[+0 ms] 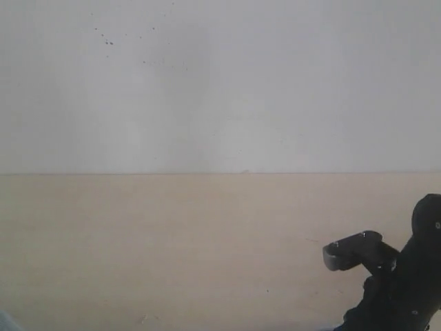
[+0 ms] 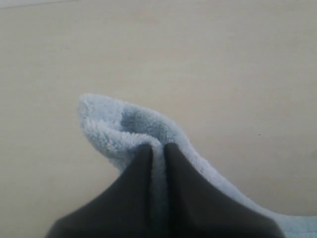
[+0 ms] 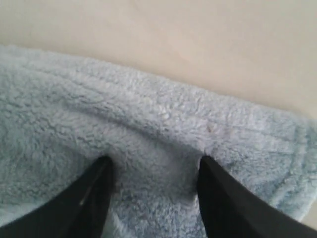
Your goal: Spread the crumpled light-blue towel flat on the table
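white wall (image 1: 220,83): fills the upper half of the exterior view, with a few dark specks. counter (image 1: 172,248): pale beige, plain, directly below the wall. towel (image 3: 148,114): light-blue, fluffy, lying on the counter; in the right wrist view its stitched hem runs along the edge next to bare counter. right arm (image 1: 400,283): black, at the lower right of the exterior view, above the counter. right tool (image 3: 154,163): jaws wide apart, both tips resting on the towel's pile, cloth lying flat between them. left tool (image 2: 157,148): jaws narrow, pinching 1 fold of the towel; the fold bulges out past the 2 tips.
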Robot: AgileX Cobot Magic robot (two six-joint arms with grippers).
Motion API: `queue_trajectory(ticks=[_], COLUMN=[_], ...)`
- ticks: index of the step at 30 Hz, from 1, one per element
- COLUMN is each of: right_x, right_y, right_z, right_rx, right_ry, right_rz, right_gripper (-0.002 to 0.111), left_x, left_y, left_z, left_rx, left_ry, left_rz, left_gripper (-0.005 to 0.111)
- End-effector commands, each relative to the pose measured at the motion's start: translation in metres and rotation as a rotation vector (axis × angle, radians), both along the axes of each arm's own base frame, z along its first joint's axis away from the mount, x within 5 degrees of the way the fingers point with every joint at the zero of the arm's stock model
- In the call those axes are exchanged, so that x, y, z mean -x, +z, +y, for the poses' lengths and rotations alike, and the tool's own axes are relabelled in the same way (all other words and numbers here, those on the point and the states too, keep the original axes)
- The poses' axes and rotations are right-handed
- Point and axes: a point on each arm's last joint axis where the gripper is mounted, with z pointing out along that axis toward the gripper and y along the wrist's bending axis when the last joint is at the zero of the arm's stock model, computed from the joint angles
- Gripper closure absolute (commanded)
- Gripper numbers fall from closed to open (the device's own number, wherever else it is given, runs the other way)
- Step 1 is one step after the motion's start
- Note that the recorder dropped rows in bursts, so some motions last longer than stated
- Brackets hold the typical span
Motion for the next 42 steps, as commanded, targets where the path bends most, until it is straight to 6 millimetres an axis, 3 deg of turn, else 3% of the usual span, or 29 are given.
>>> queue_trajectory(ticks=[1, 5, 7, 13, 19, 24, 28, 38, 42], right_x=[-0.001, 0.003, 0.001, -0.012, -0.017, -0.021, -0.021, -0.02, -0.019], right_y=[0.03, 0.051, 0.051, 0.025, 0.002, 0.0, 0.0, -0.011, -0.017], right_z=[0.0, -0.003, -0.009, -0.037, -0.039, -0.039, -0.039, -0.041, -0.041], right_rx=[-0.035, -0.038, -0.022, 0.014, 0.034, 0.037, 0.032, 0.065, 0.07], right_ry=[0.004, 0.014, -0.01, -0.131, -0.128, -0.143, -0.163, -0.131, -0.13], right_rz=[-0.126, -0.199, -0.203, -0.122, -0.079, -0.113, -0.113, -0.067, -0.045], right_gripper=[0.057, 0.057, 0.057, 0.057, 0.057, 0.056, 0.038, 0.038, 0.044], left_x=[0.0, 0.0, 0.0, 0.0, 0.0, 0.0, 0.0, 0.0, 0.0], left_y=[0.001, 0.001, 0.001, 0.001, 0.001, 0.001, 0.001, 0.001, 0.001], left_z=[0.0, 0.0, 0.0, -0.001, -0.001, -0.001, -0.001, -0.001, -0.001], left_rx=[0.004, 0.004, 0.004, 0.007, 0.008, 0.008, 0.002, 0.0, -0.002], left_ry=[-0.005, -0.005, -0.005, -0.01, -0.011, -0.011, -0.015, -0.018, -0.019], left_rz=[-0.01, -0.01, -0.01, -0.017, -0.018, -0.018, -0.018, -0.018, -0.018], left_gripper=[0.102, 0.102, 0.102, 0.102, 0.102, 0.102, 0.102, 0.102, 0.102])
